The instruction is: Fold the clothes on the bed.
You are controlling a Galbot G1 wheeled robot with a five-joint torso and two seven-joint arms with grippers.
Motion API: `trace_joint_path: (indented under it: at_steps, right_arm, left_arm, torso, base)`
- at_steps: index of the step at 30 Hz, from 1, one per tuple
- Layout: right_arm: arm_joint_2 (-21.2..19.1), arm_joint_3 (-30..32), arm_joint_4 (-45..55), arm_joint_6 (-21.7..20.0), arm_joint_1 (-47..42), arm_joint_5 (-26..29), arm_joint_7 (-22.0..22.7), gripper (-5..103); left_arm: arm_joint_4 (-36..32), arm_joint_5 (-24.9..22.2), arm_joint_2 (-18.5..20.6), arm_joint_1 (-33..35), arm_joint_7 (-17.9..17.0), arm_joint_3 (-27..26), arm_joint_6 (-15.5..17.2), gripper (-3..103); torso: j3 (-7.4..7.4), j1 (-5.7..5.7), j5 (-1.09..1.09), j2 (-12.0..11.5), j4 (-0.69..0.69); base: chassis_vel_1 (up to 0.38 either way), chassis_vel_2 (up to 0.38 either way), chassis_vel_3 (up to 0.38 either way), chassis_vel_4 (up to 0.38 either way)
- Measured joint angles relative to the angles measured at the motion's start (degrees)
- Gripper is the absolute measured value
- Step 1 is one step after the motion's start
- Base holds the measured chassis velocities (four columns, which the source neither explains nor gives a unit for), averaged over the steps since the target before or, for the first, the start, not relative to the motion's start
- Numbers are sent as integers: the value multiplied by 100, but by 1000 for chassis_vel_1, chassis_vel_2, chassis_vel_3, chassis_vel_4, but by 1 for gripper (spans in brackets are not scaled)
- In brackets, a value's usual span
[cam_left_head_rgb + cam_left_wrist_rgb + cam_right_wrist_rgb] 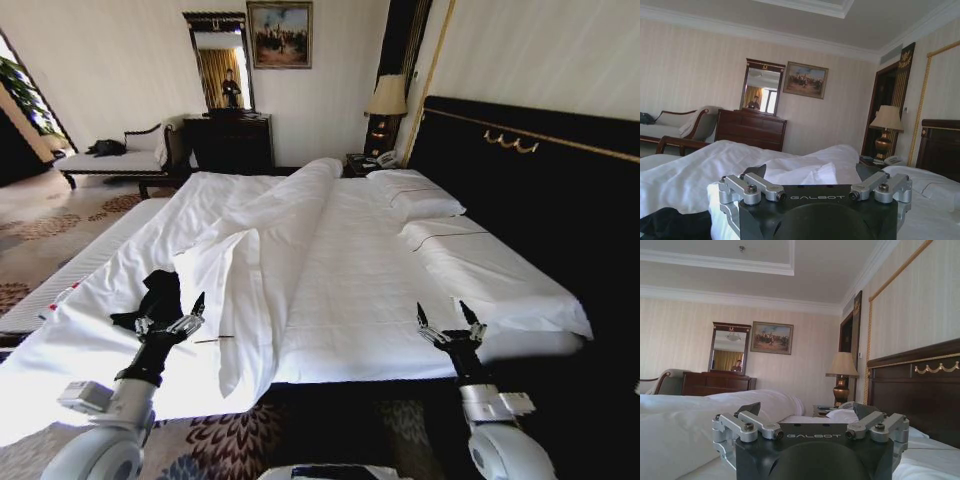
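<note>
Head view, scanning from left to right: a pale chaise (115, 160) stands by the far wall, then a dark dresser (230, 140) under a mirror (218, 60). The bed (380, 270) takes up the middle, its white duvet (270, 230) pushed into a long ridge down the mattress. At the near left edge of the bed lies the T-shirt (155, 298), a small crumpled black heap on the white bedding, not yet spread out. The left hand (170, 322) hovers just beside and slightly nearer than the shirt, fingers spread wide, holding nothing. Further right, the right hand (447, 322) hangs over the near bed edge, well apart from the shirt, also spread wide and empty. Two pillows (415, 195) and a dark headboard (530, 170) close the right side.

Left wrist view: the black cloth shows at the lower corner beside the duvet.

Folding looks not yet begun; this seems to be the approach stage. The next move likely calls for the left hand to reach forward to the heap and pinch an edge, so the shirt can be pulled flat on open sheet away from the duvet ridge.
</note>
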Motion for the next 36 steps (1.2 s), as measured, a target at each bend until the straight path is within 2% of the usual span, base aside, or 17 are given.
trace_joint_path:
  at_steps: [36]
  right_arm:
    - [-21,-56,-175,46,108,24,-8,100]
  left_arm:
    - [119,45,-112,-56,4,64,-26,100]
  torso:
    - [-1,-1,1,0,0]
  base:
    - [101,182,-96,-182]
